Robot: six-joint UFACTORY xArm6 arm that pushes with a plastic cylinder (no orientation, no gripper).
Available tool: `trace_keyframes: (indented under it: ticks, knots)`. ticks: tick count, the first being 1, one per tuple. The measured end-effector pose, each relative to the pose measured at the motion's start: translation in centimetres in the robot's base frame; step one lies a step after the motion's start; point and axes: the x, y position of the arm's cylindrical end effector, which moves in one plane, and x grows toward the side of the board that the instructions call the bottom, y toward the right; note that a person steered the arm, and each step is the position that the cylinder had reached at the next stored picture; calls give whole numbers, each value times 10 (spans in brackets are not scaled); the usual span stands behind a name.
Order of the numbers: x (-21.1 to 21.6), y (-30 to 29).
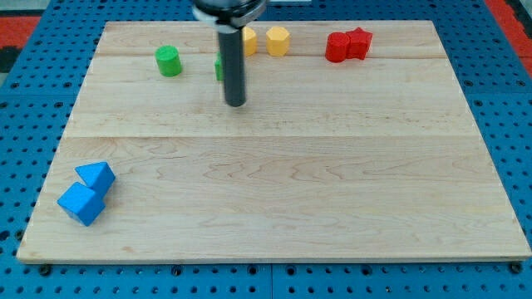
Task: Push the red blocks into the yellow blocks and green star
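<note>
The two red blocks [347, 45] sit touching each other at about one o'clock on the table [274, 208], the right one perhaps star-shaped, though its outline is hard to read. At their nine o'clock lie the yellow hexagonal block [278, 40] and a second yellow block [248, 41], half hidden by the rod. My tip [236, 104] rests at six o'clock of that pair, beside a partly covered green block [219, 68]. No pincer exists here. A green cylinder [168, 61] stands at eleven o'clock; two blue blocks [87, 193] touch at eight o'clock.
</note>
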Motion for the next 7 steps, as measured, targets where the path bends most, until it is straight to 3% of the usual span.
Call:
trace_keyframes:
  ticks: [1,2,3,4,5,6,7]
  knots:
    - [-45,-27]
    - [-67,5]
    - [-50,46]
    - [-32,148]
    - [-43,281]
    - [-122,282]
    - [-134,271]
